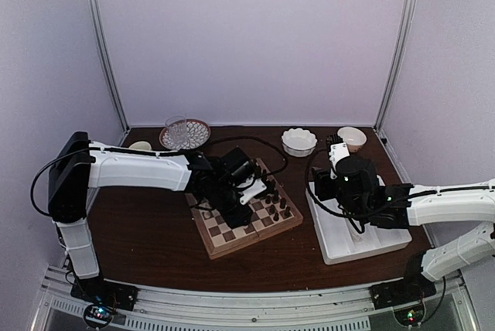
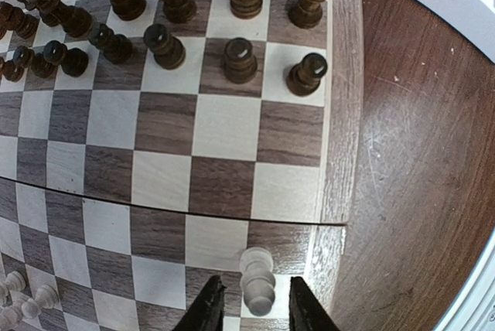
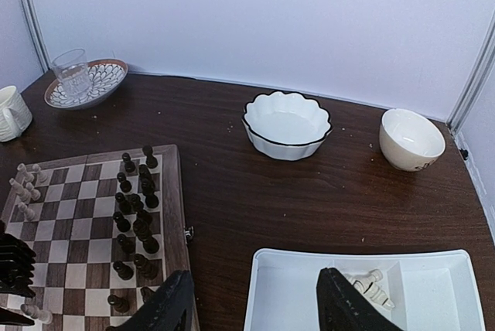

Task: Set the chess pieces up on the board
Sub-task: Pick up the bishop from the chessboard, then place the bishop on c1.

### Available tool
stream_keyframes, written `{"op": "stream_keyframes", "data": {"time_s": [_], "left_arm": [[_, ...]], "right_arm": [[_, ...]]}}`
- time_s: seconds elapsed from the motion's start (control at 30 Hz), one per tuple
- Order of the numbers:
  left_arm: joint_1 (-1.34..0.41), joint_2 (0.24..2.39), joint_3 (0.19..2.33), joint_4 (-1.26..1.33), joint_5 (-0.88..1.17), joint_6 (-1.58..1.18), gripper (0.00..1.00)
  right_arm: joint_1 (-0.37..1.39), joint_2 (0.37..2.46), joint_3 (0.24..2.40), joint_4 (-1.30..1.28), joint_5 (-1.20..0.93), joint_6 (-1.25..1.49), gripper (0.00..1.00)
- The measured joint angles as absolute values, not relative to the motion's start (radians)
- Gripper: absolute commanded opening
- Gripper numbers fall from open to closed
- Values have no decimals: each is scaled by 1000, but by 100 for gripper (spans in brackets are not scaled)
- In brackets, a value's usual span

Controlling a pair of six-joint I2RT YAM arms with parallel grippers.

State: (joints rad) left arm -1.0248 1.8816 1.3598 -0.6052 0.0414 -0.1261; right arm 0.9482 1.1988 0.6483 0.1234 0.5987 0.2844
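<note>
Left fingers (image 2: pixel 206 312) stand apart flanking a cream chess piece (image 2: pixel 257 282), seemingly not touching; right fingers (image 3: pixel 346 308) spread wide.

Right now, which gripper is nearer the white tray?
Right. The right gripper hangs over a corner of the white tray. The left gripper is off to the side over the board, straddling a cream piece.

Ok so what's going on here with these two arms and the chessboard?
The left gripper is low over an edge square of the board, jaws either side of an upright cream piece with small gaps showing. The dark pieces stand in two rows along the opposite side; a few other cream pieces stand nearby. The right gripper hangs open and empty over the white tray, which holds spare cream pieces.
</note>
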Motion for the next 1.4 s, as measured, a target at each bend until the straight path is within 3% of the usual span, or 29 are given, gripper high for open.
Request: {"op": "stream_keyframes", "data": {"time_s": [0.13,0.3,0.83,1.23,1.4], "left_arm": [[-1025,1887,1367,-606,42,-126,18],[-1025,1889,1373,-607,46,-126,0],[-1024,1855,1361,-612,7,-123,0],[-893,1451,1159,-574,-98,-150,0],[-825,1396,1121,-573,-162,-188,0]], "right_arm": [[948,1199,649,124,598,284,57],[948,1199,648,124,594,284,57],[948,1182,648,124,588,284,57],[948,1182,648,123,587,284,57],[948,1182,648,123,584,284,57]]}}
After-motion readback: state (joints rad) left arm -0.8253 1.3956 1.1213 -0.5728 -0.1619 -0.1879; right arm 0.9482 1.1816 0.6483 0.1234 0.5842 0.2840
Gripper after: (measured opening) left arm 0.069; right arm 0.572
